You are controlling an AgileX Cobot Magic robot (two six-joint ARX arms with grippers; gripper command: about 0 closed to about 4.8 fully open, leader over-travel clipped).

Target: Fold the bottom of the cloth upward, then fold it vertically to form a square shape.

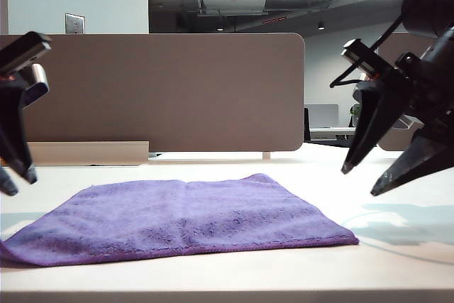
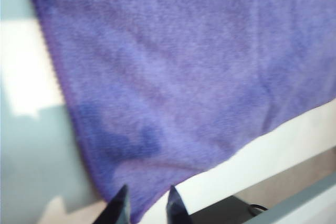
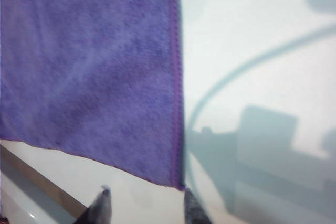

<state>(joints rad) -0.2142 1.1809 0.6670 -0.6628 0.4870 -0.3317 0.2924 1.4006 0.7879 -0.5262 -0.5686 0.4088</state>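
The purple cloth (image 1: 184,218) lies flat on the white table (image 1: 397,260), spread wide, with its stitched hem facing the front edge. My left gripper (image 1: 20,182) hangs above the table at the far left, over the cloth's near left corner. In the left wrist view the left gripper (image 2: 148,204) is open, and the cloth (image 2: 184,77) shows below the gap between its fingers, its corner tip beyond the frame's edge. My right gripper (image 1: 362,181) hovers open beyond the cloth's right edge. In the right wrist view the right gripper (image 3: 147,203) has bare table between its fingers, and the cloth's (image 3: 89,72) near right corner lies just ahead of one finger.
A beige partition (image 1: 163,90) stands along the table's back edge. A thin curved line (image 3: 247,66) marks the table to the right of the cloth. The table's front edge (image 2: 273,177) runs close to the cloth's near hem.
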